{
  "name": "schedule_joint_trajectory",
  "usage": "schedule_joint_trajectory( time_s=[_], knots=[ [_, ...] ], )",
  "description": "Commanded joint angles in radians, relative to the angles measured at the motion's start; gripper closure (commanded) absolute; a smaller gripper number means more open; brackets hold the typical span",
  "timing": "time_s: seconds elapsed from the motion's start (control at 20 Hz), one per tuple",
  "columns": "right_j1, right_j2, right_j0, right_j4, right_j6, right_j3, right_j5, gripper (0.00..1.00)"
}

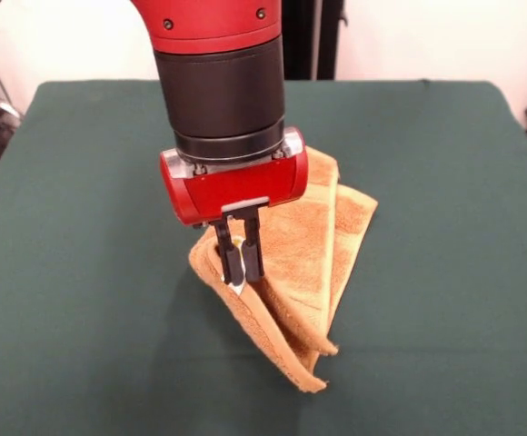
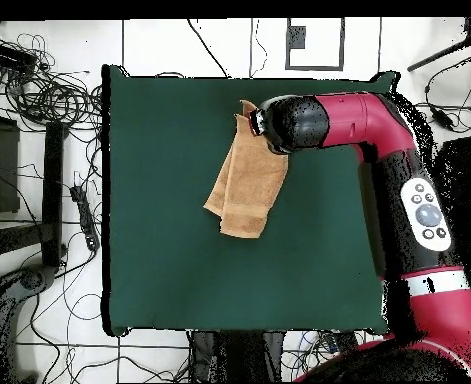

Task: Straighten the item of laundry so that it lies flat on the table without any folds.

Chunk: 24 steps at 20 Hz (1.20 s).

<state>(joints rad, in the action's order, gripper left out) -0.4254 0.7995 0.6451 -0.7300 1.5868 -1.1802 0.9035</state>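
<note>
The red and black arm's wrist housing is covering the far part of the small orange-tan terry towel (image 1: 313,263) in the front view, so the towel's upper edge is hidden there. In the overhead view the arm's black end is hiding the jaws entirely, along with the towel corner beneath it. A small pale sliver, possibly a care tag, is showing just at the fingertips, too small to make out.

The arm is reaching down from above over the large dark green felt-covered tabletop (image 1: 82,272), its wrist pointing almost straight down. The jaws (image 1: 243,263) are standing nearly closed, pinching an edge of the towel at its near-left fold. The towel is lying folded in overlapping layers around the middle of the tabletop, its paler bands running along the right-hand edges.
</note>
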Motion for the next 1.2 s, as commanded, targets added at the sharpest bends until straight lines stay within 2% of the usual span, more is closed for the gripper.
schedule_joint_trajectory(
  time_s=[0.05,0.35,0.65,0.95,1.2],
  knots=[
    [-0.014,-0.019,-0.027,-0.065,-0.21,-0.09,-0.083,1.0],
    [-0.013,-0.033,-0.032,-0.073,-0.151,-0.104,-0.114,1.0],
    [0.012,-0.003,-0.009,-0.049,-0.126,-0.094,-0.181,1.0],
    [0.015,-0.006,-0.013,-0.048,-0.174,-0.078,-0.153,1.0],
    [0.004,-0.01,-0.006,-0.072,-0.175,-0.108,-0.191,1.0]
  ],
)
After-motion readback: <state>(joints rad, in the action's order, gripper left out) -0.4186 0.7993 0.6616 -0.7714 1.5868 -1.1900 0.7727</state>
